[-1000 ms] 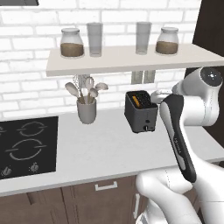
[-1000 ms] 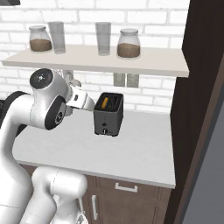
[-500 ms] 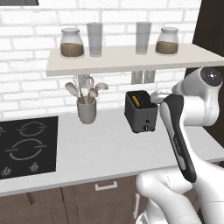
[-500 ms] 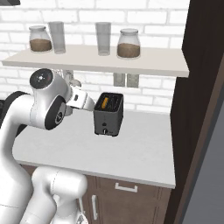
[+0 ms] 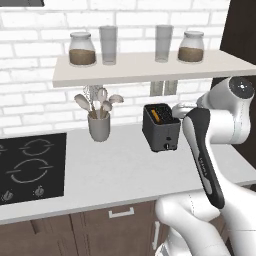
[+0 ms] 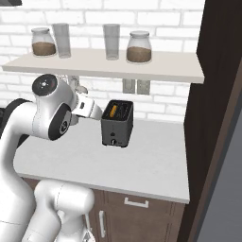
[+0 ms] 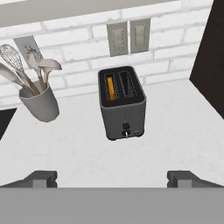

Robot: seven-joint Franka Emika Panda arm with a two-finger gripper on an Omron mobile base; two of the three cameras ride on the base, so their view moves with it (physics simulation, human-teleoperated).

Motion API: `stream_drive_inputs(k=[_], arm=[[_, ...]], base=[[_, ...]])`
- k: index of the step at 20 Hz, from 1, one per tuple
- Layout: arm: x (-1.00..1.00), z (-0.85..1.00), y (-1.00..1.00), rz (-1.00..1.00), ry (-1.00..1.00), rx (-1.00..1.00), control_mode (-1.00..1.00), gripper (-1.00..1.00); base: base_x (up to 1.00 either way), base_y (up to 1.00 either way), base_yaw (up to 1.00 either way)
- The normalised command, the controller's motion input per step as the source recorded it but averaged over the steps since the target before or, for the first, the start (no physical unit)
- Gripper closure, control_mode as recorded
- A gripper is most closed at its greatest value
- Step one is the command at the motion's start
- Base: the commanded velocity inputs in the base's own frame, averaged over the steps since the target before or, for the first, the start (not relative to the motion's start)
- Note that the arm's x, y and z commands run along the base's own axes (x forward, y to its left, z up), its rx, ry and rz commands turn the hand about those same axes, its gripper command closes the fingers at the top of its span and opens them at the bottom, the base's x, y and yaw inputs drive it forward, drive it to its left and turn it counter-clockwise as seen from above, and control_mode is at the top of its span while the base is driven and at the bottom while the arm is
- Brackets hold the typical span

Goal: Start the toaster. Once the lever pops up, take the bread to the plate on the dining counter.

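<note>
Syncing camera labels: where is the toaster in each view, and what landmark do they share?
Left base view: toaster, right of centre, beside the arm.
Right base view: toaster, centre, on the worktop.
Hand view: toaster, centre, bread in its left slot.
Shared landmark: wall outlets behind it.

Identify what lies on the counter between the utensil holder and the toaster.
Nothing: between utensil holder and toaster the hand view shows bare white counter.

One toaster (image 7: 123, 105), one bread slice (image 7: 111, 87), two jars (image 5: 82, 49), two glasses (image 5: 108, 45).
</note>
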Motion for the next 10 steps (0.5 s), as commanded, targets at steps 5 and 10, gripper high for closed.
stream_drive_inputs(k=[5,10], arm=[[0.0,0.0,0.0,0.0,0.0,0.0,-1.0,-1.0],[0.0,0.0,0.0,0.0,0.0,0.0,-1.0,-1.0]], base=[[0.0,0.0,0.0],[0.0,0.0,0.0]])
